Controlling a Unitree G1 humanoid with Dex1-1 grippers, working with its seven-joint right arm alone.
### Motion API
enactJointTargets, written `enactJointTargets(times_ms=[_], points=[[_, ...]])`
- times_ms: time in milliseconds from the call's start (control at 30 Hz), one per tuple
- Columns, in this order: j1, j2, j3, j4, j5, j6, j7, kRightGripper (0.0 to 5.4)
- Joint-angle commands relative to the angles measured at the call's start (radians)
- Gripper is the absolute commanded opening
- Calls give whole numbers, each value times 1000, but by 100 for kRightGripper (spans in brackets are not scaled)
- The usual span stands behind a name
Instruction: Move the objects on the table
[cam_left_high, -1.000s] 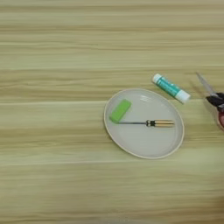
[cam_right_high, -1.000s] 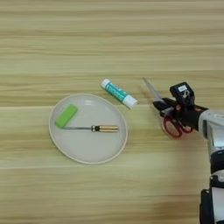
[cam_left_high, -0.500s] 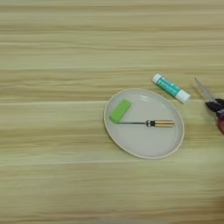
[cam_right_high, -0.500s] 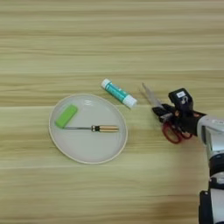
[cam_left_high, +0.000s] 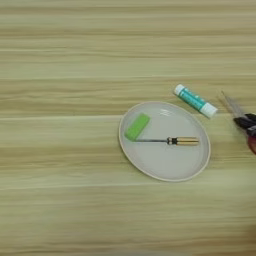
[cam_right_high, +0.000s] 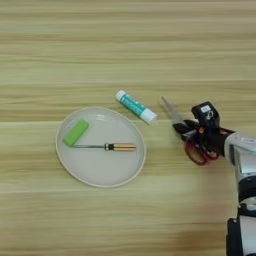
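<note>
Centrally, plate (cam_right_high: 80, 172) holding screwdriver (cam_right_high: 107, 147). Right of frame: end effector (cam_right_high: 194, 131) closed on scissors (cam_right_high: 187, 134), on desk (cam_right_high: 125, 50).

Left eye: on my head, facing steeply down at the table (cam_left_high: 60, 210); reaches further left; the scissors (cam_left_high: 245, 122) are cut by its right edge
Right eye: beside it, same downward tilt; reaches further right, taking in my gripper (cam_right_high: 192, 131) and forearm (cam_right_high: 242, 150)
Nearness: moderate; wood fills both views
Shared: the plate (cam_right_high: 67, 165), screwdriver (cam_right_high: 107, 147), green block (cam_left_high: 137, 126) and glue stick (cam_right_high: 135, 106)
</note>
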Motion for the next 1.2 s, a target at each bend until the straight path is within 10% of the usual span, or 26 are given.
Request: enactJointTargets(times_ms=[33,1200], points=[[-50,-39,-10,-33,4,-20,-25,152],[7,-26,-62,-420,108,89,3,538]])
